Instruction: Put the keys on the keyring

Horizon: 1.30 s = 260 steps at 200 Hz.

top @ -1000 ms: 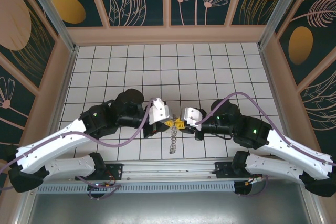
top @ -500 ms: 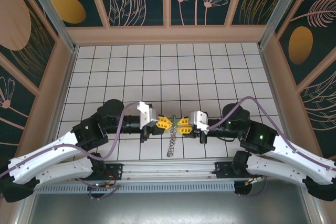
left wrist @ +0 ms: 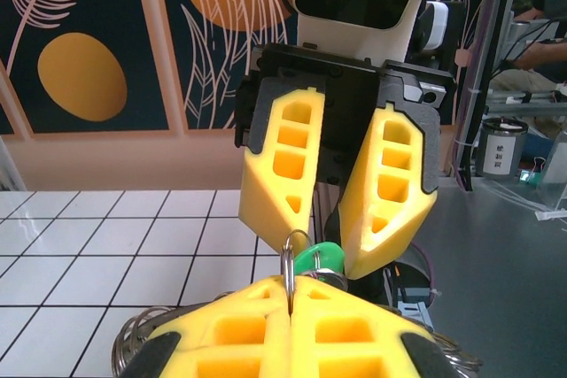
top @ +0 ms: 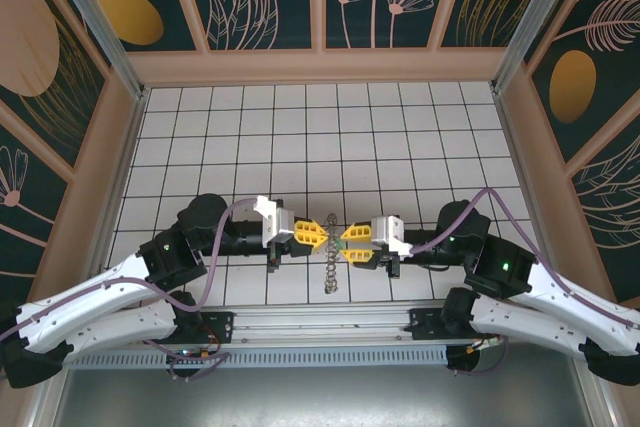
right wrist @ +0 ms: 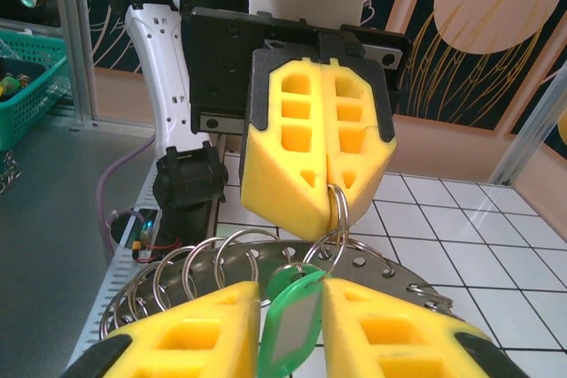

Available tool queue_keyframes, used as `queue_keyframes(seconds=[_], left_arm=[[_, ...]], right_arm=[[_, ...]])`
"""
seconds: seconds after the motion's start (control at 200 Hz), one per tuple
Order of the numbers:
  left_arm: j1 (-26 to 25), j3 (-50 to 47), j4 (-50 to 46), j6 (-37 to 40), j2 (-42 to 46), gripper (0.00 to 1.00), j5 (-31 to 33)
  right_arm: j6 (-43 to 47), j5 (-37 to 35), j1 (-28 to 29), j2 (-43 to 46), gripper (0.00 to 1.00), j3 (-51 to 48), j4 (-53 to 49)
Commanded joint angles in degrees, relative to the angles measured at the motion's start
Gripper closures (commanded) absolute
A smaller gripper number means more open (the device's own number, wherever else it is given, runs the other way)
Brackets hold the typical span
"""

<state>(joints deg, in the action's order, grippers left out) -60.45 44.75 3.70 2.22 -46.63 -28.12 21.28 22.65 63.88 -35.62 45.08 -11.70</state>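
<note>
As the right gripper [right wrist: 291, 294] eases its jaws apart around the green key tag [right wrist: 295, 325], the left gripper [right wrist: 330, 183] stays clamped on the keyring [right wrist: 338, 212], suggesting the tag is threaded

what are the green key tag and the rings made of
The green key tag looks like glossy moulded plastic: saturated colour, soft sheen, and a pale window that may be paper under clear film. The rings look like bright metal wire, probably steel: thin, silvery, with sharp highlights.
</note>
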Motion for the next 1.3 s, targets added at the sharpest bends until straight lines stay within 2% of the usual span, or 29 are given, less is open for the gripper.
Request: queue_keyframes(seconds=[0.0, 0.405, 0.48, 0.576, 0.676, 0.851, 1.016, 1.171, 1.296], left_arm=[[-0.18, -0.28, 3.94, -0.57, 0.53, 1.0, -1.34], [-0.2, 0.51, 3.33, -0.03, -0.82, 1.0, -1.65], [-0.19, 0.51, 3.24, 0.02, -0.92, 1.0, -1.76], [-0.19, 0.43, 3.46, 0.12, -0.58, 1.0, -1.83], [-0.19, 0.27, 3.48, 0.16, -0.09, 1.0, -1.96], [-0.18, -0.41, 4.38, 0.32, 0.87, 1.0, -2.35], [-0.2, -0.89, 6.56, -0.29, 1.62, 1.0, -2.89], [-0.2, -1.01, 6.28, 0.07, 2.5, 1.0, -1.79], [-0.19, -1.07, 5.43, 0.19, 3.21, 1.0, -1.32]], right_arm=[[-1.46, 0.53, 0.46, 0.56, 0.74, -0.79, 3.46], [-2.72, -2.18, 0.5, -0.05, 0.75, -1.53, 6.53], [-3.07, -2.37, 0.46, -0.27, 0.8, -1.67, 7.13], [-2.83, -2.94, 0.5, -1.01, 0.92, -1.16, 6.3], [-2.63, -4.83, 0.46, -1.81, 1.0, -0.73, 5.55], [-2.36, -9.19, 0.52, -4.79, 1.0, 0.4, 3.05], [-2.29, -9.24, 0.46, -7.61, 1.0, 0.8, 2.63], [-2.28, -8.24, 0.46, -6.01, 0.93, -0.21, 4.4], [-2.95, -8.28, 0.46, -3.67, 0.93, -1.24, 4.67]])
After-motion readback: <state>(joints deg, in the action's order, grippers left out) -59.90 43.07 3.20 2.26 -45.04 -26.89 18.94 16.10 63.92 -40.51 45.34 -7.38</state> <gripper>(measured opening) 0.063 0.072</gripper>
